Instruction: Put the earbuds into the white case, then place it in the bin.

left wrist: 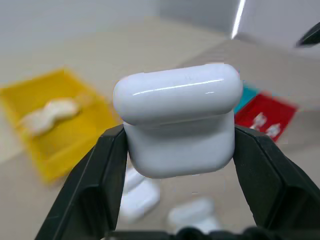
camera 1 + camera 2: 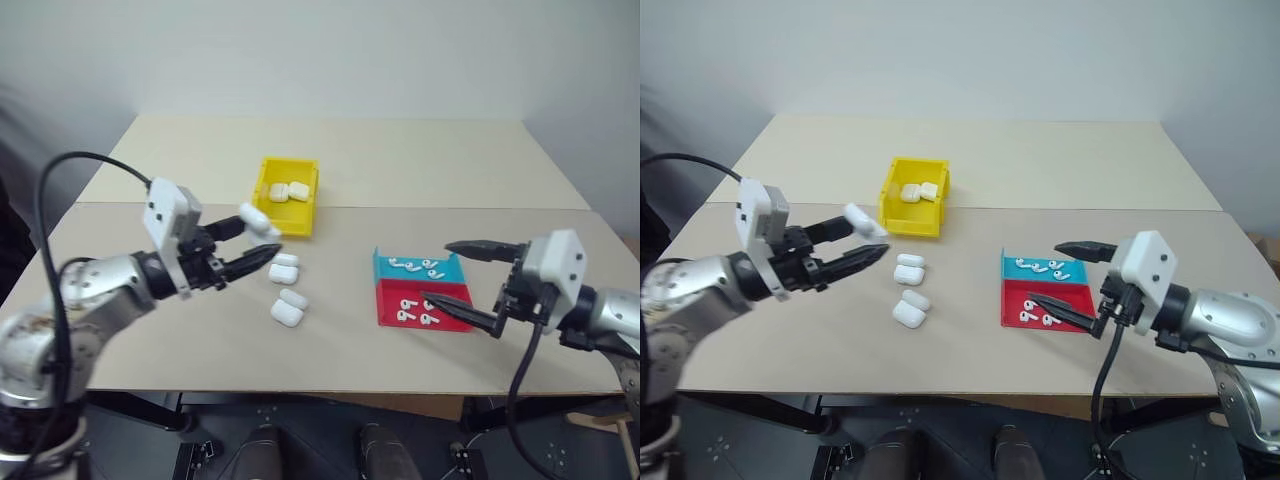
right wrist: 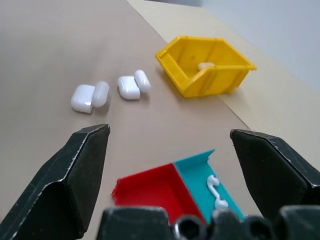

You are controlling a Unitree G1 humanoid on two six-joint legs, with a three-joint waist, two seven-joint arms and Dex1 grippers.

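I am holding the white case (image 1: 178, 121) up off the table, squeezed tight in my left gripper (image 2: 258, 243), so earbuds can go in | spare cases (image 2: 287, 291) are lying below, the bin (image 2: 287, 195) is waiting behind | my right gripper (image 2: 462, 278) is hanging wide apart over the earbuds (image 2: 418, 266) in the trays (image 2: 384, 291) | tan table (image 2: 420, 160), plain white wall.
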